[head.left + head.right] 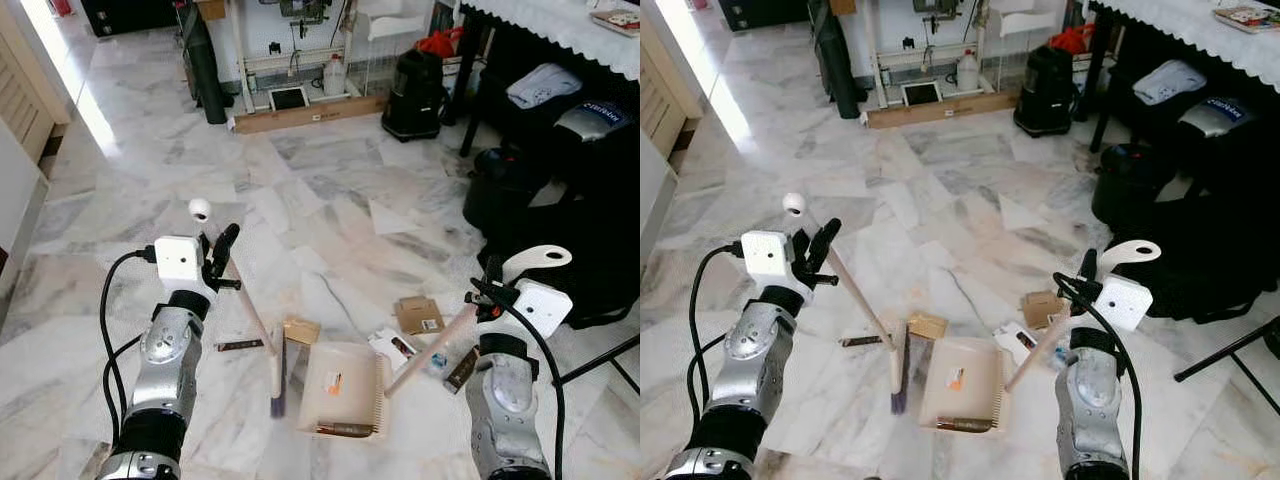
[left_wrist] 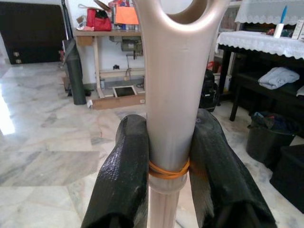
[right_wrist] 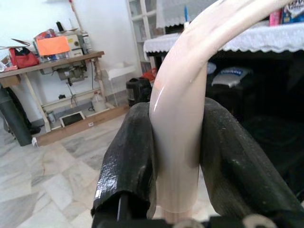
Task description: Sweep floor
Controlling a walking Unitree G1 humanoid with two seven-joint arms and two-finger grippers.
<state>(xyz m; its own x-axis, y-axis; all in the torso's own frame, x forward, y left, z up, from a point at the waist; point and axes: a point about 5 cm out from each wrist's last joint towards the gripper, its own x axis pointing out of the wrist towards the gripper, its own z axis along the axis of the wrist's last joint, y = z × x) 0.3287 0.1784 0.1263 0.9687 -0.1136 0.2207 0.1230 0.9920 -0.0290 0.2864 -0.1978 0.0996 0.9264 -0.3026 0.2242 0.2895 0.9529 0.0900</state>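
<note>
My left gripper [image 1: 222, 255] is shut on the beige broom handle [image 1: 250, 310]; its black fingers [image 2: 126, 171] clamp the handle just below the hanging loop. The broom head [image 1: 278, 385] rests on the marble floor beside the cream dustpan [image 1: 340, 385]. My right gripper [image 1: 488, 290] is shut on the dustpan's long slanted handle [image 1: 430, 350], and its fingers [image 3: 128, 156] press both sides of it. A brown wrapper [image 1: 345, 430] and a small orange scrap [image 1: 333, 381] lie in the pan. Cardboard pieces [image 1: 300, 330] [image 1: 418, 314], a dark wrapper [image 1: 240, 345] and packets [image 1: 462, 368] litter the floor around it.
Black bags and a bin [image 1: 560, 220] crowd the right side under a table with a white cloth [image 1: 560, 25]. A black vacuum [image 1: 415, 92], a long cardboard box [image 1: 310, 113] and a sewing table [image 1: 300, 60] stand at the back. A tripod leg [image 1: 600, 360] crosses the floor at right.
</note>
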